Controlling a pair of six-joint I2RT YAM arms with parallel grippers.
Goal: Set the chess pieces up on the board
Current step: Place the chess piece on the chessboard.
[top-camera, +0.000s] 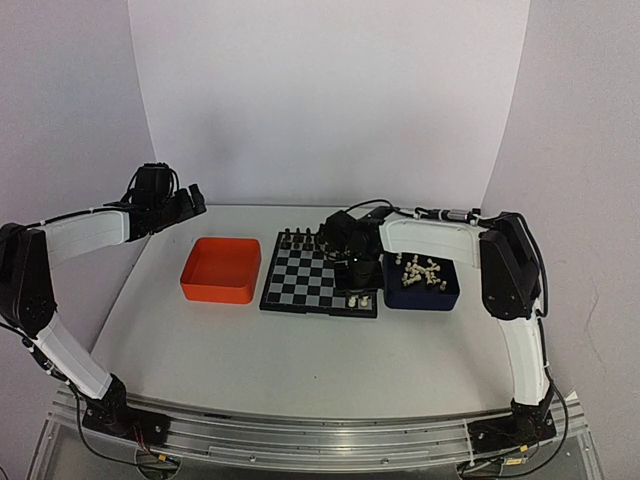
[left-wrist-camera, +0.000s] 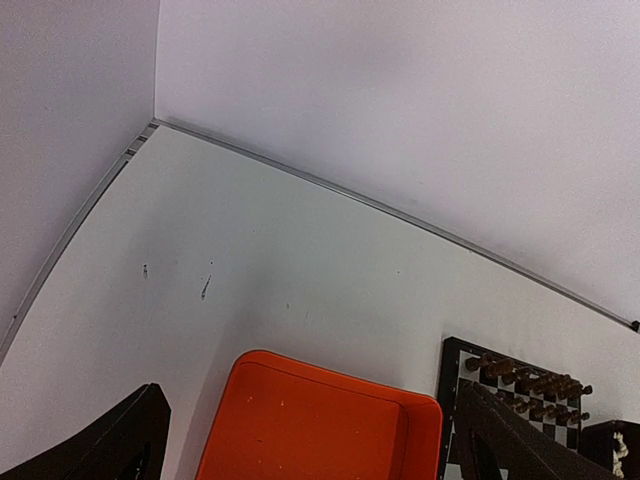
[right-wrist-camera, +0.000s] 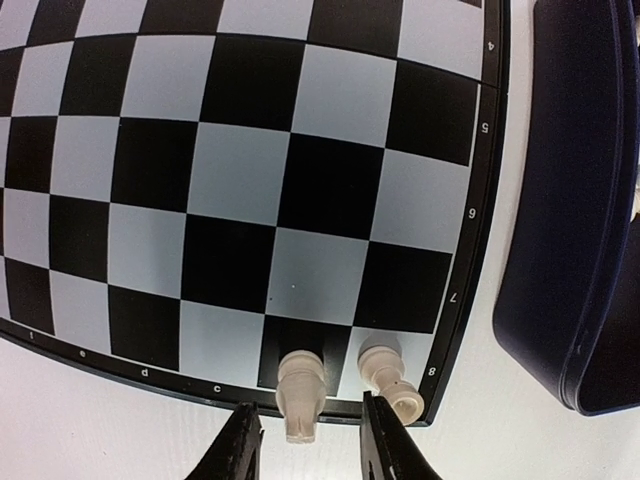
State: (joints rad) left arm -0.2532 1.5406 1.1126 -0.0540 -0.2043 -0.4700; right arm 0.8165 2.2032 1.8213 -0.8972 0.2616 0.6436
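top view: the board (top-camera: 318,275) is set mid-tabletop (top-camera: 300,360), and the right fingers (top-camera: 360,288) are lowered onto its near right corner. most of the cream pieces (top-camera: 420,268) are heaped in the dark blue tray (top-camera: 420,300), just right of those fingers. black pieces (top-camera: 300,238) are lined up along the far edge. the left fingers (top-camera: 188,203) are held high, well apart from the board, past the orange tray (top-camera: 220,270).

left wrist: the fingers are spread wide with nothing between them, and the orange tray is seen below.

right wrist: the fingers are spread. one cream piece (right-wrist-camera: 300,392) is stood between them, apparently not pinched. a second cream piece (right-wrist-camera: 383,372) is on the corner square, just outside one finger. c, d, e and 4 to 8 can be read on the frame. the pieces are probably light, hard, slick and tippy, so they're best gripped around the stem.
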